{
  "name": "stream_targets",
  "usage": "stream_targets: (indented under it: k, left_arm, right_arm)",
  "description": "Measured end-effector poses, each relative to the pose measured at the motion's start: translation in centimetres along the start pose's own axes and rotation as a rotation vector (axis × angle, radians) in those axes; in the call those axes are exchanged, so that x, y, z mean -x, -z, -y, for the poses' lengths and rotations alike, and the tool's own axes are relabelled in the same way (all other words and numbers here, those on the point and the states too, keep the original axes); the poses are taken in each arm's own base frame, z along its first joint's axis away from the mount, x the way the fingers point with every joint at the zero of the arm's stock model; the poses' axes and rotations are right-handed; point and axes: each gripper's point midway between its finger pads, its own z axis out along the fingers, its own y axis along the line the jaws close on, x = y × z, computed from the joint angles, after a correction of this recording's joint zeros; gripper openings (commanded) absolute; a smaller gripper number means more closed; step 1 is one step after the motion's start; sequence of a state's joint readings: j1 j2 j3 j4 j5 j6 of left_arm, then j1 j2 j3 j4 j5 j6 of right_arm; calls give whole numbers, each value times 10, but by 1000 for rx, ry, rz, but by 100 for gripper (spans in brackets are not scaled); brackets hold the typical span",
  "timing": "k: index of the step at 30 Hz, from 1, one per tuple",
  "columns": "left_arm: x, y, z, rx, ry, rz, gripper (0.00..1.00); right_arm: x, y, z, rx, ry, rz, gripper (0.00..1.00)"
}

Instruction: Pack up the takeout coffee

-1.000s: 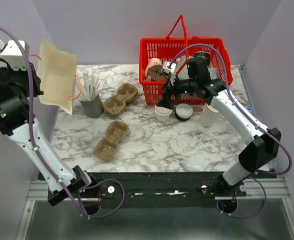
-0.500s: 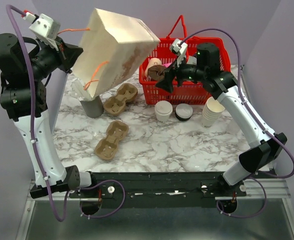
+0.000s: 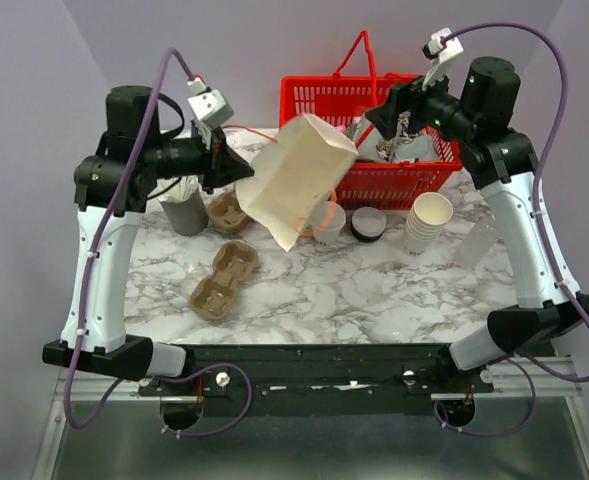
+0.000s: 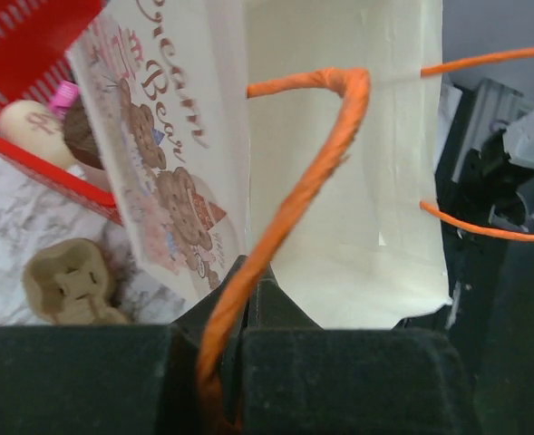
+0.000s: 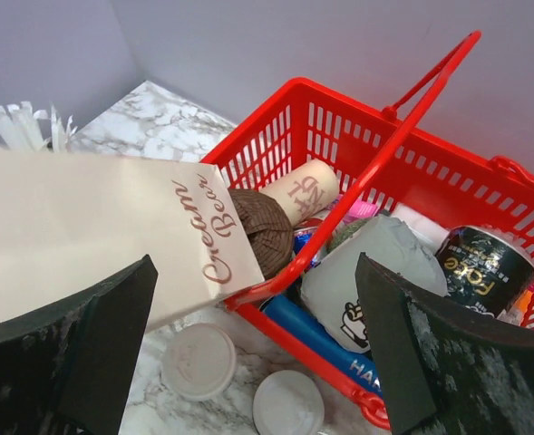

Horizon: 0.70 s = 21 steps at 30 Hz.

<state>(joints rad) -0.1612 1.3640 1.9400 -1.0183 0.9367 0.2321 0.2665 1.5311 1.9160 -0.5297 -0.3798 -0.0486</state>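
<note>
The takeout coffee (image 3: 330, 221) is a small white lidded cup standing in front of the red basket; its lid (image 5: 199, 361) shows from above in the right wrist view. A cream paper bag (image 3: 299, 176) with orange cord handles hangs tilted above the table and covers the cup's left side. My left gripper (image 3: 236, 166) is shut on the paper edge of the bag's mouth, pinched between its jaws (image 4: 248, 276). My right gripper (image 3: 389, 108) hovers open and empty over the basket's front rim (image 5: 256, 265), up and to the right of the cup.
The red basket (image 3: 376, 186) holds packets, a can and yarn. A short stack of lids (image 3: 367, 225) and a stack of lidless cups (image 3: 429, 221) stand before it. Two cardboard cup carriers (image 3: 224, 280) (image 3: 228, 209) and a grey holder (image 3: 184, 213) sit left.
My left arm swung the bag from the far left to the middle, over the lidded cup. My right gripper rose from beside the cup to above the basket, still open.
</note>
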Motion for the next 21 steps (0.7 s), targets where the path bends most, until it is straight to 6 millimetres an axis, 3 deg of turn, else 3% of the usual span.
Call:
stream_targets:
  k: [3, 10, 17, 21]
  left_arm:
    - [-17, -12, 17, -72, 5, -54, 0]
    - [-24, -17, 44, -152, -64, -97, 0]
    - [8, 1, 56, -114, -191, -49, 0]
    - [11, 18, 64, -81, -275, -52, 0]
  right_arm:
    - [-7, 11, -7, 7, 0, -13, 100]
    - [-35, 25, -13, 11, 1, -78, 100]
    - [-37, 30, -9, -11, 35, -84, 100]
    - [-18, 41, 11, -144, 69, -50, 100]
